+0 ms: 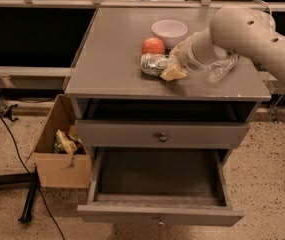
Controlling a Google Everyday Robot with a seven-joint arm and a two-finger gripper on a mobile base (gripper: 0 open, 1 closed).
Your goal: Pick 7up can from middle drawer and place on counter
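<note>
Camera view shows the can resting on the surface, about midway between the left and right edges and somewhat nearer the front edge than the back. The pincer sits at the can's right side, touching it or very nearly. Whether it is clenched on the can or released cannot be told. The arm reaches in over the right edge. An orange fruit stands just behind the can, with a bowl behind that, toward the back edge. A clear bottle lies near the right edge, beneath the arm. The drawer stands open below the front edge, and nothing shows inside it.

The step in hand looks like the placing, nearly done. To finish well, the can should sit fully on the surface. The pincer should then lift straight up, so it neither drags the can into the fruit nor sweeps the bottle off the right edge.
</note>
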